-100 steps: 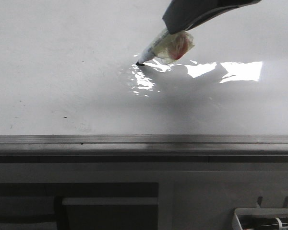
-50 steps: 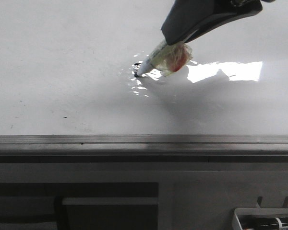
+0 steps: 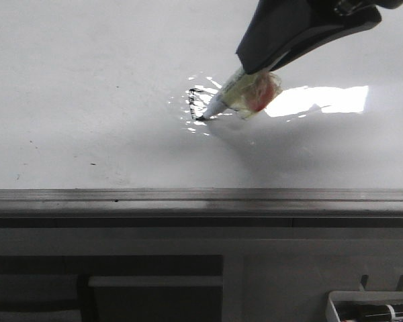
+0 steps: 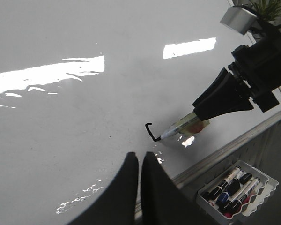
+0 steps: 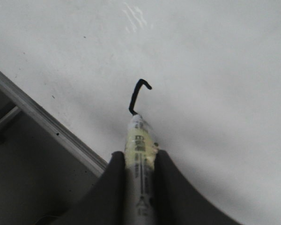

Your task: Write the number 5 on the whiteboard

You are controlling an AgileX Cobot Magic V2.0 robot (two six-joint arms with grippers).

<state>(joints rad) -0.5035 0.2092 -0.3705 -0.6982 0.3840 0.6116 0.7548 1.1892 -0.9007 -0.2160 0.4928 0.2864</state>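
The whiteboard [image 3: 87, 80] is a glossy white board with glare patches. My right gripper [image 3: 255, 67] is shut on a tape-wrapped marker [image 3: 232, 94], whose tip touches the board. A short black stroke of the number 5 [image 3: 196, 102] runs from a small hook down to the tip. The stroke also shows in the right wrist view [image 5: 136, 97] just beyond the marker [image 5: 139, 150] held in my right gripper [image 5: 139, 157], and in the left wrist view [image 4: 151, 131]. My left gripper [image 4: 139, 157] is shut and empty, hovering over the board near its edge.
A grey metal rail [image 3: 201, 196] borders the board's near edge. A white tray [image 4: 239, 187] with several spare markers hangs below the rail at the right. Small black specks [image 3: 92, 164] dot the board.
My right gripper moved toward the rail and slightly right with the marker, drawing a short black stroke with a hooked top where the board was blank.
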